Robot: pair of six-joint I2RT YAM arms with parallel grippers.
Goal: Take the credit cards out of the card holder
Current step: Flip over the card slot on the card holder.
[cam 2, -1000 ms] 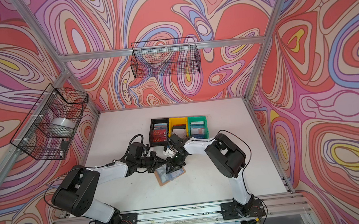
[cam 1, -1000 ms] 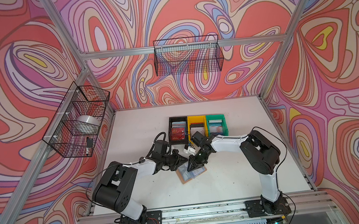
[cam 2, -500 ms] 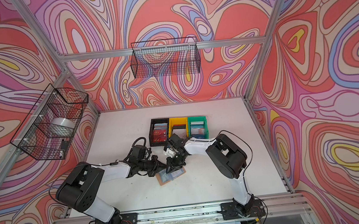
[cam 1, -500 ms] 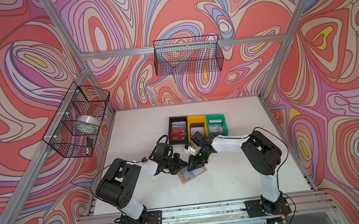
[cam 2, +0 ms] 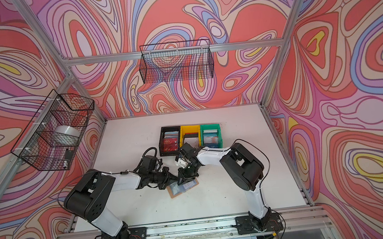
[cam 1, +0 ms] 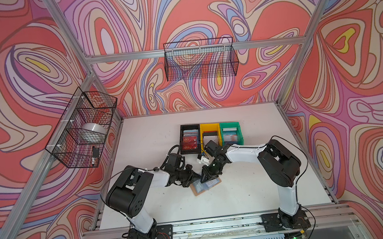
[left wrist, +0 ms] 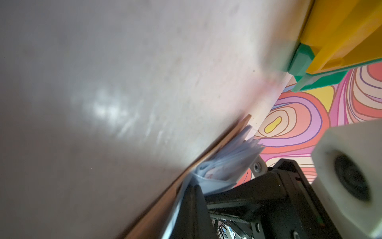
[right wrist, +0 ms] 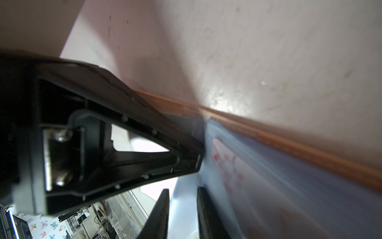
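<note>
The tan card holder [cam 1: 204,187] [cam 2: 182,188] lies open on the white table, its clear bluish sleeves fanned up. A credit card with red marks [right wrist: 227,165] [left wrist: 209,175] sits inside a sleeve. My left gripper [cam 1: 198,176] [cam 2: 174,177] [left wrist: 194,186] is shut, its tip pressed on the sleeves by the holder's spine. My right gripper [cam 1: 205,178] [cam 2: 182,180] [right wrist: 183,192] faces it from the other side with its jaws a little apart. A bluish sleeve shows in the gap.
Behind the grippers a black bin [cam 1: 182,137], a yellow bin [cam 1: 202,133] and a green bin [cam 1: 239,132] stand side by side with cards in them. Wire baskets hang on the left wall [cam 1: 78,128] and back wall [cam 1: 200,59].
The left arm has drawn its elbow in, and its shut gripper has settled slightly lower onto the holder. The right gripper has barely moved.
</note>
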